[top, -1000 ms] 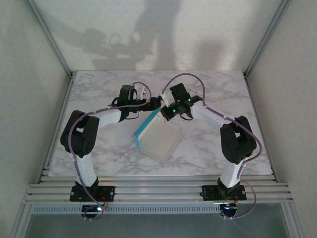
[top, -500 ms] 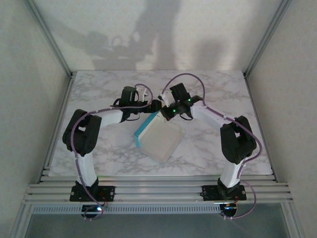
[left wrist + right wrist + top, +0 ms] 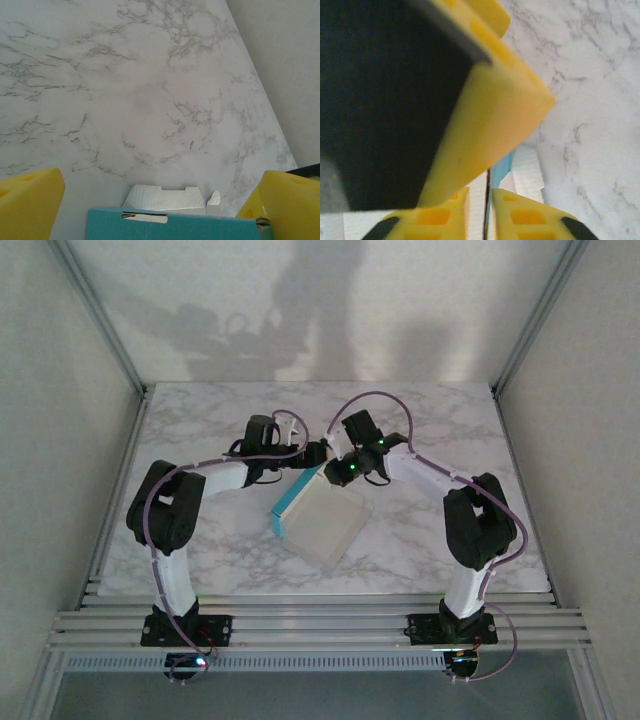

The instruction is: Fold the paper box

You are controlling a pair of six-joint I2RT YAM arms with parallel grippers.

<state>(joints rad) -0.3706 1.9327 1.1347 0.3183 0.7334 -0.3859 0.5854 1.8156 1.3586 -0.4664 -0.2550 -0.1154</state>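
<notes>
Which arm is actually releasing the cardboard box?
The right end effector: its pads are opening around an edge of the paper box; the left end effector gapes open.

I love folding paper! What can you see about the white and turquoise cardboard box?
The thin cardboard box is shallow and rectangular, off-white on its broad face with one turquoise wall. It lies partly folded, turned at an angle, on the marble table. The turquoise wall has a slot, with an off-white tabbed flap beyond. The right gripper is opening around a thin edge at its far corner; the open left gripper straddles the turquoise wall.
</notes>
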